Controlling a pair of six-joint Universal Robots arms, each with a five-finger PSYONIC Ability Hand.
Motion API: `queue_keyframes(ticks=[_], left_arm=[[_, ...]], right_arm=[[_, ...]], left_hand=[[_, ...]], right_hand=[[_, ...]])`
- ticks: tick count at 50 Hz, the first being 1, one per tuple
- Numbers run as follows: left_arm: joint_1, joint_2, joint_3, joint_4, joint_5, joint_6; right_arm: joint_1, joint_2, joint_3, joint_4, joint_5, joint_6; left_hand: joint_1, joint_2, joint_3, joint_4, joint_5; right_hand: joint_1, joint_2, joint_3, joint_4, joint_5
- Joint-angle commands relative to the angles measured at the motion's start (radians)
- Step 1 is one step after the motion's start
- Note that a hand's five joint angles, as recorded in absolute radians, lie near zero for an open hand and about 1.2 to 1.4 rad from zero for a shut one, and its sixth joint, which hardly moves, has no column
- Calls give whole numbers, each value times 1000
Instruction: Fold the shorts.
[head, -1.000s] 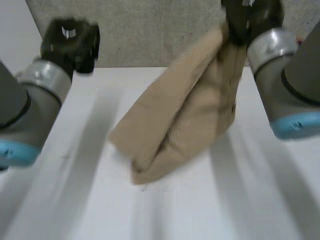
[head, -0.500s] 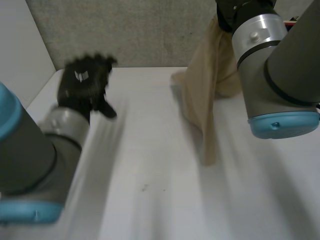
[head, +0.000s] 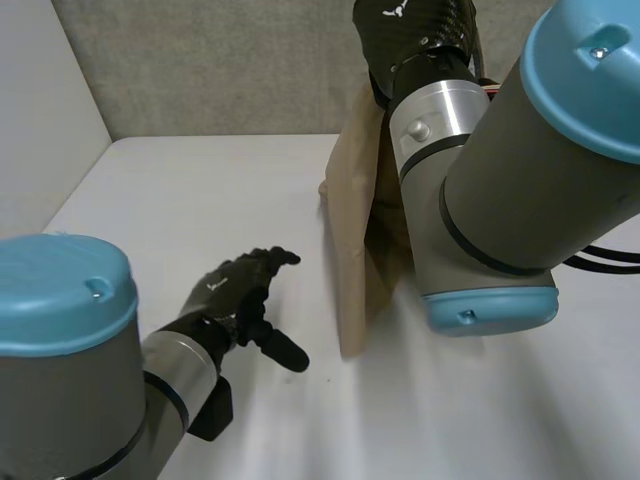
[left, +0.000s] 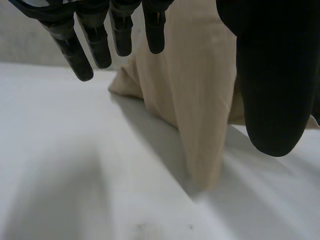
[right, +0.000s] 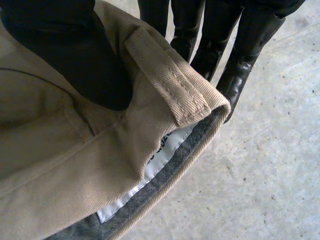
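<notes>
We are pinching the waistband (right: 172, 92) of the tan shorts (head: 352, 230) between the thumb (right: 75, 55) and fingers (right: 186, 35) of our right hand (head: 408, 28), so the shorts are hanging with the lower end (head: 350, 340) touching the table (head: 190, 200). Our left hand (head: 238, 292) is hovering near that lower end, its fingers apart and empty. We are judging the cloth light, soft and limp, so the left hand should be taking the lower end at a corner to spread it.

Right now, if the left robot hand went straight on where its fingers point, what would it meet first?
Probably the tan shorts, hanging from the right robot hand; the left robot hand is open, depth unclear.
</notes>
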Motion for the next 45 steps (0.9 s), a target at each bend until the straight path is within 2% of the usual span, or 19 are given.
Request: queue_keyframes(ticks=[1, 5, 14, 20, 27, 28, 29, 32, 33, 35, 36, 39, 40, 45], left_arm=[[-2, -113, 49, 2, 13, -29], [-19, -170, 91, 2, 10, -42], [-47, -282, 207, -3, 10, -144], [-71, -345, 255, -1, 8, -160], [-79, -383, 282, 0, 11, -207], [-82, -399, 299, 0, 11, -213], [-79, -431, 331, -6, 5, -215], [-76, -442, 339, -21, -21, -215], [-73, -436, 338, -36, -62, -218], [-65, -422, 331, -46, -113, -207], [-41, -388, 319, -55, -159, -194], [8, -335, 292, -61, -183, -163], [103, -236, 240, -61, -184, -79], [211, -23, 183, -47, -147, 116]], right_arm=[[61, -34, 4, 3, 11, 2], [83, -41, 15, 6, 26, 0], [109, -67, 36, 19, 35, 2], [109, -77, 38, 19, 37, 2], [111, -81, 39, 20, 46, 8], [111, -81, 41, 19, 48, 8], [111, -80, 41, 19, 49, 8], [109, -80, 47, 19, 51, 5], [101, -80, 49, 20, 49, 4], [95, -80, 59, 22, 49, 4], [92, -81, 75, 22, 48, 1], [86, -84, 98, 26, 46, -1], [85, -87, 101, 29, 46, -1], [49, -120, 122, 56, 46, 4]], left_hand=[[-11, 6, -4, 4, 8], [-11, 6, -4, 4, 8], [22, 39, 28, 37, 41], [45, 62, 51, 60, 64], [151, 168, 157, 166, 170], [220, 238, 227, 236, 240], [532, 549, 539, 547, 551], [1036, 1053, 1042, 1051, 1055], [1144, 1162, 1151, 1160, 1164], [1146, 1163, 1152, 1161, 1165], [1146, 1163, 1152, 1161, 1165], [1146, 1163, 1152, 1161, 1165], [1146, 1163, 1152, 1161, 1165], [1146, 1163, 1152, 1161, 1165]], right_hand=[[412, 221, 195, 204, 239], [412, 221, 195, 204, 239], [412, 221, 195, 204, 239], [412, 221, 195, 204, 239], [412, 221, 195, 204, 239], [412, 221, 195, 204, 239], [412, 221, 195, 204, 239], [412, 221, 195, 204, 239], [412, 221, 195, 204, 239], [412, 221, 195, 204, 239], [412, 221, 195, 204, 239], [412, 221, 195, 204, 239], [412, 221, 195, 204, 239], [412, 221, 195, 204, 239]])
